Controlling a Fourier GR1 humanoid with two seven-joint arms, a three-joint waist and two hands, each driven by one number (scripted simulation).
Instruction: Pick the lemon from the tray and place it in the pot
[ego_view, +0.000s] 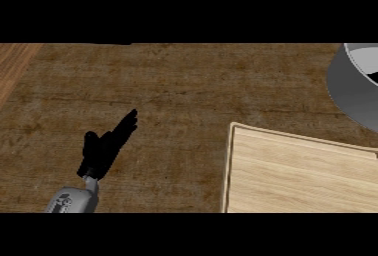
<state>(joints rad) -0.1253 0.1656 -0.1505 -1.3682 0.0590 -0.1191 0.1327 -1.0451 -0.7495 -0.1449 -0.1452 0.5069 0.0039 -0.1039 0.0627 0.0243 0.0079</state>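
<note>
The left hand (107, 145) hung released at the lower left, fingers straight over the bench (184, 85). The wooden tray (295, 175) filled the lower right and the grey pot (347, 85) sat at the upper right edge. Where the lemon was could not be told.

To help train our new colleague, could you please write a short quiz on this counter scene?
1. True or false: a lemon lies on the part of the tray that is in view.
2. Where does the pot show? A: upper right, cut by the edge. B: lower left. C: on the tray.
3. Fill in: the left hand has its fingers ____ (straight or curled).

Key: 1 false, no lemon is seen there. 2 A. 3 straight; it holds nothing.
</note>
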